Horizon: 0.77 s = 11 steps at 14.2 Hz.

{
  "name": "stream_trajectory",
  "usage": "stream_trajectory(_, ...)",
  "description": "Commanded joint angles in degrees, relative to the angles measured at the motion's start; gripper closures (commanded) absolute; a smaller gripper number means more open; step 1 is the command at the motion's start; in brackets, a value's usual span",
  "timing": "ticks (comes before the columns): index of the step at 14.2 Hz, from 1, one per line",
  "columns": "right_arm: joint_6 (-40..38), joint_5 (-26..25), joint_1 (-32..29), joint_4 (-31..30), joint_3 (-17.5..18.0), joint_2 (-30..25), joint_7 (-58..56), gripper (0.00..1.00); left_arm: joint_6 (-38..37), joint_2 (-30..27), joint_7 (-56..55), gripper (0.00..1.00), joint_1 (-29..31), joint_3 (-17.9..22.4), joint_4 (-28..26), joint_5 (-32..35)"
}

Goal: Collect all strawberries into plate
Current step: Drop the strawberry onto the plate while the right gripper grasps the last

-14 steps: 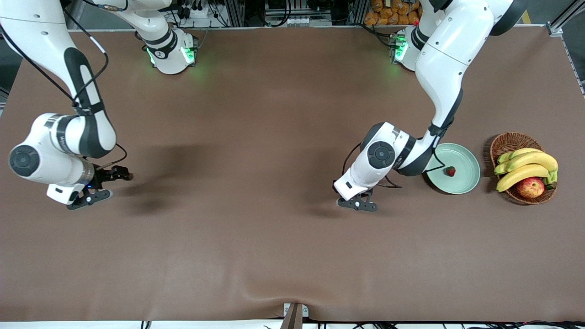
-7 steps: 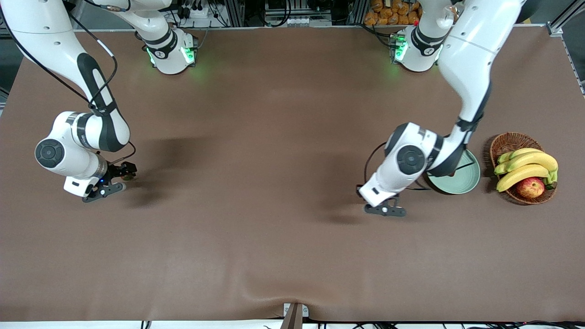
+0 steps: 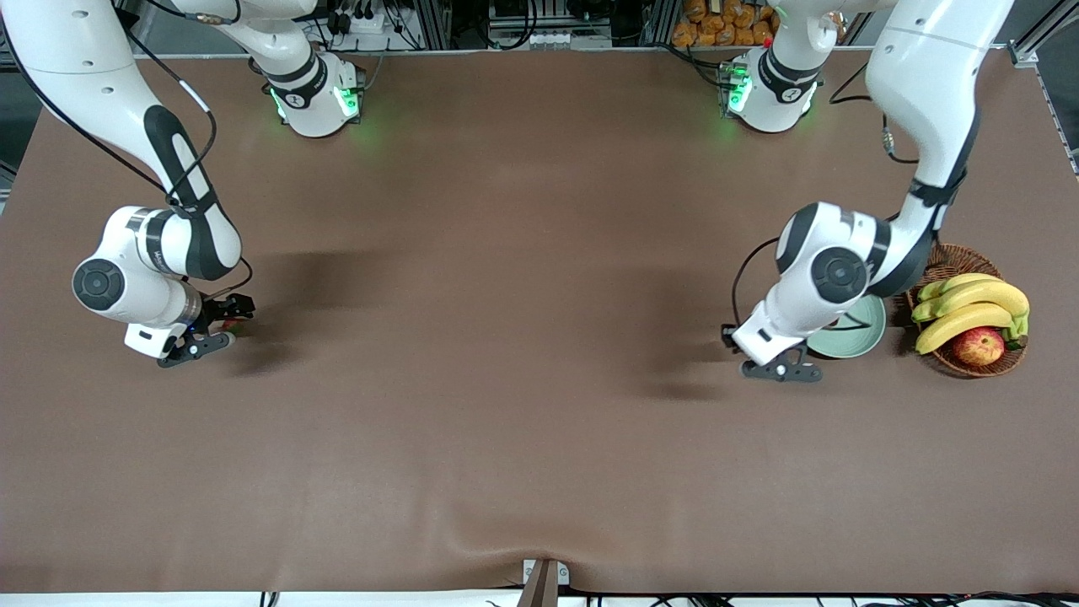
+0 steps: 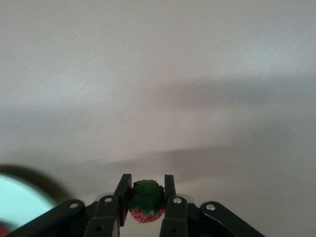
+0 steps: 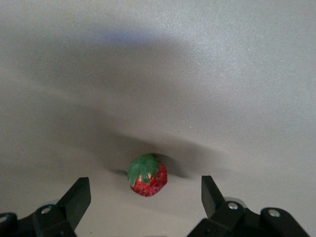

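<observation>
My left gripper (image 4: pixel 146 190) is shut on a small red strawberry (image 4: pixel 146 201) with a green cap. In the front view the left gripper (image 3: pixel 771 364) hangs over the bare table just beside the pale green plate (image 3: pixel 864 331), on the side toward the right arm's end. The left arm covers much of the plate. The plate's rim (image 4: pixel 19 197) shows in the left wrist view. Another strawberry (image 5: pixel 147 176) lies on the table between the open fingers of my right gripper (image 5: pixel 145 197). The right gripper (image 3: pixel 215 327) is low over the table at the right arm's end.
A brown wicker basket (image 3: pixel 944 260) with bananas (image 3: pixel 969 308) and a red-yellow apple (image 3: pixel 978 346) stands beside the plate, toward the left arm's end. The brown mat has a raised wrinkle (image 3: pixel 539 548) near its front edge.
The left arm has swung toward the plate with the strawberry in its gripper and now covers most of the plate. The right gripper shifted slightly and settled around its strawberry.
</observation>
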Motion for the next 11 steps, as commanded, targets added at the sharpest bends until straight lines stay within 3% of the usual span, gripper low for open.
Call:
stream_trajectory(1, 3.5, -0.3, -1.2, -1.4, 0.8, 0.2, -2.7, 0.0, 0.5, -6.8, 4.2, 0.85, 4.7, -0.8, -7.8, 1.6)
stream_trajectory(4, 3.5, -0.2, -1.2, -1.4, 0.8, 0.3, -2.7, 0.03, 0.7, -7.9, 9.2, 0.84, 9.9, -1.5, -10.7, 1.6)
stream_trajectory(8, 3.5, 3.2, -0.7, -1.0, 0.9, 0.6, -2.7, 0.9, 4.1, -7.1, 11.5, 0.81, 12.8, -2.0, -13.5, 1.5)
stream_trajectory(9, 3.4, 3.6, -0.6, -0.9, 0.9, 0.6, -2.6, 0.97, 4.1, -6.9, 11.6, 0.77, 13.6, -2.1, -13.6, 1.5)
stream_trajectory(11, 3.3, 3.6, -0.3, -0.7, 0.9, 0.6, -2.6, 1.0, 4.2, -6.3, 12.9, 0.68, 14.1, -2.1, -13.7, 1.5)
